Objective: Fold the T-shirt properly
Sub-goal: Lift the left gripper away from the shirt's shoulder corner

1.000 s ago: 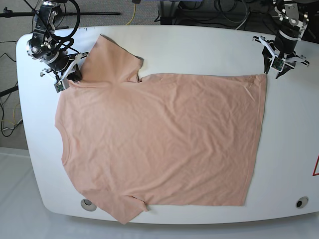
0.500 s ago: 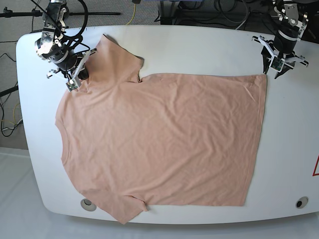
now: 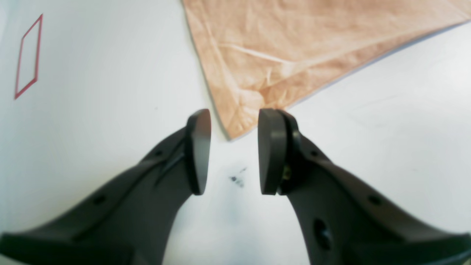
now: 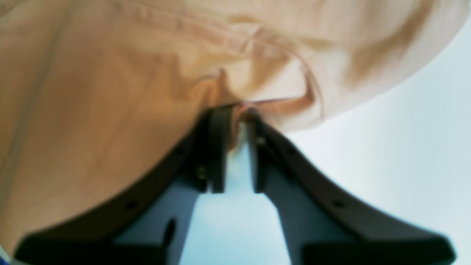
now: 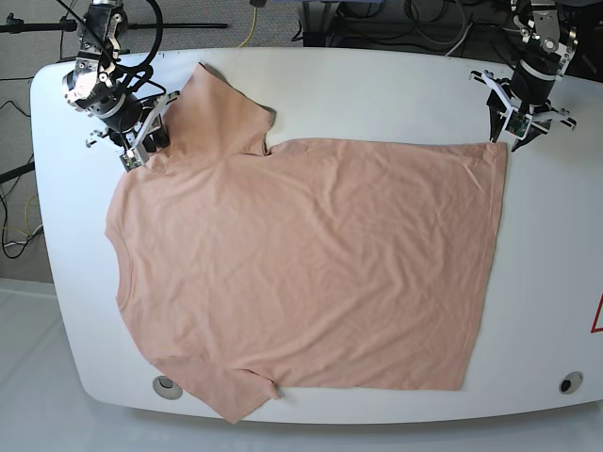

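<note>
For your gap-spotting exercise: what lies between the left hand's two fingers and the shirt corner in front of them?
Only bare white table, with a small dark smudge between the fingers; the left hand stands open, just short of the T-shirt corner, in the left wrist view.

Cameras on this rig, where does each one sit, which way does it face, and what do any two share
Base: overhead, looking down on the table and the spread shirt; both arms show at the far corners.
Left wrist: behind the left gripper, facing past its parted fingers at the shirt's hem corner.
Right wrist: behind the right gripper, facing a bunched shirt edge at its fingertips; blurred.
Shared: base and left wrist both show the hem corner and the red mark on the table.
</note>
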Motion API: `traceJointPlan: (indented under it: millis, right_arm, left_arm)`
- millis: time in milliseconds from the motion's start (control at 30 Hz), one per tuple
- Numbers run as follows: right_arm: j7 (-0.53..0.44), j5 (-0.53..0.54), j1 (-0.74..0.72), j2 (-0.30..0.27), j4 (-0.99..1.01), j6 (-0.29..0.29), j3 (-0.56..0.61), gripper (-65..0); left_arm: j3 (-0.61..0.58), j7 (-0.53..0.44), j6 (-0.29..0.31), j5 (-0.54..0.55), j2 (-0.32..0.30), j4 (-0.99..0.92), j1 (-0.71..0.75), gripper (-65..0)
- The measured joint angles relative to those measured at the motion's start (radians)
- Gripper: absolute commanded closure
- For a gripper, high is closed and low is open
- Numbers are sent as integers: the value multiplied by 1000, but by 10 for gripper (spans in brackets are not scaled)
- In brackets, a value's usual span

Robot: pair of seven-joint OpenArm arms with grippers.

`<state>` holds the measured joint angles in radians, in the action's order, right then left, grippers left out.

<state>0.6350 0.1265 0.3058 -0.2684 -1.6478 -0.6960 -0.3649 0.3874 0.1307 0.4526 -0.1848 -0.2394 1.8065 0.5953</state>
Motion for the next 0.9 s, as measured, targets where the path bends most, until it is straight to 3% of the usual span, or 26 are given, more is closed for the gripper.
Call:
traceJointPlan:
  millis: [200, 367, 600, 700, 900]
  right_arm:
    - [-7, 0, -6, 3, 10, 0, -1, -204]
    - [-13, 0, -6, -2, 14, 0, 4, -216]
    - [-10, 1, -6, -6, 15, 0, 5, -237]
    - [-5, 0, -5, -6, 11, 0, 6, -247]
    - [-3, 0, -2, -6, 5, 2, 12, -253]
  left_arm:
    - [-11, 12, -6, 0, -7, -25, -47, -227]
    - [-6, 46, -1, 51, -20, -69, -82, -302]
    - [40, 246, 8, 151, -34, -111, -135, -407]
    - [98, 330, 16, 285, -37, -111, -163, -378]
    - [216, 371, 15, 398, -79, -106, -195, -317]
